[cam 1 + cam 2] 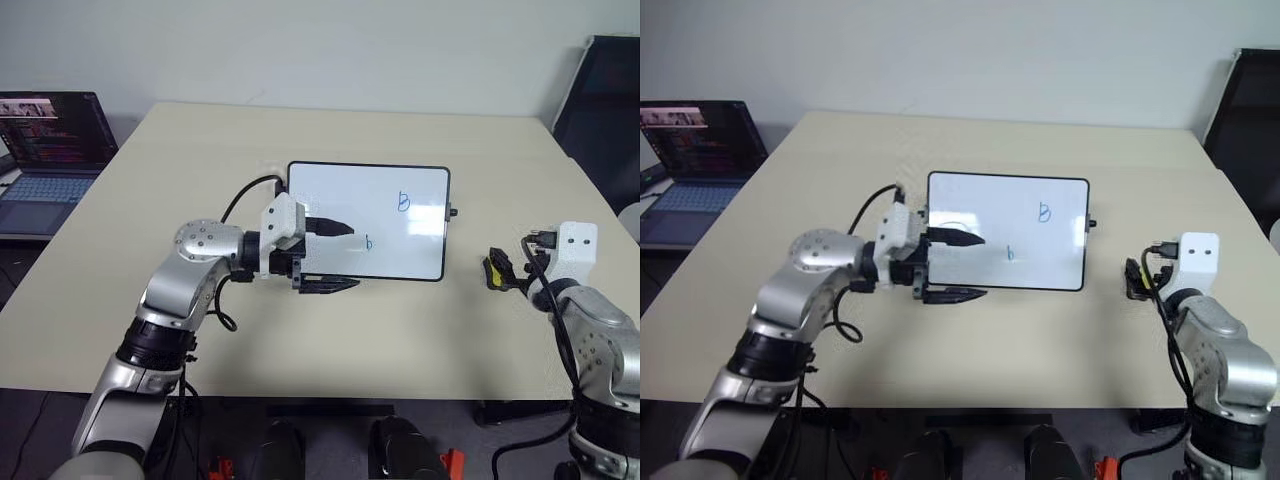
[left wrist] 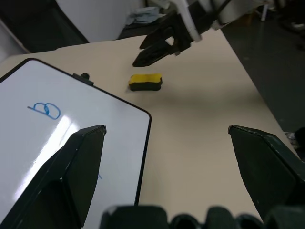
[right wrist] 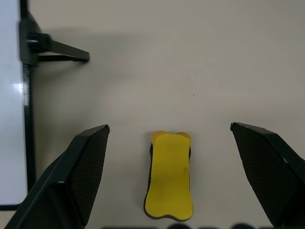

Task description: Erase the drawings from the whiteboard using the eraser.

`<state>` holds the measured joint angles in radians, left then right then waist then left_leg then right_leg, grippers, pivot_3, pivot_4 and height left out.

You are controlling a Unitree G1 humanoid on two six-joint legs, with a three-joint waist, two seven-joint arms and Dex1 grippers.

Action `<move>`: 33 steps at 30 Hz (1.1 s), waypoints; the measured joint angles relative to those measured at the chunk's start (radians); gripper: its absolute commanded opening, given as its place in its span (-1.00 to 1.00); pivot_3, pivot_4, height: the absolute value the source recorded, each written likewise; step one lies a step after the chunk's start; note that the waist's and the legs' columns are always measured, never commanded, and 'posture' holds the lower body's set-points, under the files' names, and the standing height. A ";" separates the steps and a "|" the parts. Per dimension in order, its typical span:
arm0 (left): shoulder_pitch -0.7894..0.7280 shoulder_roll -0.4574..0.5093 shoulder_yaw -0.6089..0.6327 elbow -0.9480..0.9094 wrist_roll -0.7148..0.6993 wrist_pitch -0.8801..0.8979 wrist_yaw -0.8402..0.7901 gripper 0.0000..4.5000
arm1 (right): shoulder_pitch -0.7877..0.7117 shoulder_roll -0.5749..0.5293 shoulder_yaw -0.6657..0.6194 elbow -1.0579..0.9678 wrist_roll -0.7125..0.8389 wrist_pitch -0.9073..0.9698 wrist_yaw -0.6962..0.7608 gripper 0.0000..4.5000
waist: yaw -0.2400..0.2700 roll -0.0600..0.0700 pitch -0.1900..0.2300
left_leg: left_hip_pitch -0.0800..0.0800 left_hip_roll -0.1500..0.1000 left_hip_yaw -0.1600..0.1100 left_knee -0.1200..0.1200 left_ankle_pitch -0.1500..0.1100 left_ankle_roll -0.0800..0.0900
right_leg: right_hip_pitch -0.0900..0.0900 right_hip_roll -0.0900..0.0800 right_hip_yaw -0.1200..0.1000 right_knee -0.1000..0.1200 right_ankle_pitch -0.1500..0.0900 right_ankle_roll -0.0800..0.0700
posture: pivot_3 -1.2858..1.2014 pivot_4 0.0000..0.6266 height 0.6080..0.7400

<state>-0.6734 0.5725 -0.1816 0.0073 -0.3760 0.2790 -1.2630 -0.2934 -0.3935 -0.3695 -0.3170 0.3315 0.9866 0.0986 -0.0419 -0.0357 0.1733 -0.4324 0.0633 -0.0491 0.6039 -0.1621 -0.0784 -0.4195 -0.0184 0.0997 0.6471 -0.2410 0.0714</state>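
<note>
**Whiteboard erasing: eraser not yet picked up**

Beige table [image 1: 400, 330] against a pale wall, carrying all items listed below.

- Whiteboard [image 1: 368, 220]: lies flat near the table's centre, black frame, a small knob on its right edge. 2 blue drawings are legible, an upper "B" [image 1: 403, 202] and a lower "b" [image 1: 368, 242]; any further mark cannot be made out. Nothing appears wiped; erasing is judged wholly outstanding.
- Eraser [image 3: 169, 176]: yellow block, dark underside, lying on the table just off the whiteboard's right edge, apart from it. Not held.
- Right gripper [image 3: 169, 143]: jaws spread wide, empty, poised over the eraser with a finger on either side, not closed on it.
- Left gripper [image 1: 330, 256]: jaws spread wide, empty, pointing sideways across the whiteboard's left portion.
- Laptop [image 1: 45, 150]: lid up, beyond the table's far-left corner; clear of the work.

Obstruction: the left gripper overhangs the board and may block wiping strokes there. Remaining: grasp, carry, wipe each mark.
</note>
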 measured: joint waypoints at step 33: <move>-0.051 -0.042 -0.001 0.084 0.063 -0.017 0.037 1.00 | -0.067 0.030 0.101 0.281 -0.088 -0.167 -0.014 -0.52 | -0.015 0.002 0.001 | 0.000 0.000 -0.001 0.000 0.000 0.000 | 0.000 0.000 0.000 0.001 0.000 0.001 | 0.03 -0.52 1.00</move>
<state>-0.7244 0.5301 -0.1831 0.0914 -0.3134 0.2616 -1.2264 -0.3601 -0.3639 -0.2683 -0.0355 0.2437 0.8197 0.0847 -0.0571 -0.0339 0.1743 -0.4325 0.0633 -0.0499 0.6038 -0.1620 -0.0781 -0.4196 -0.0179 0.0999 0.6484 -0.2406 0.0724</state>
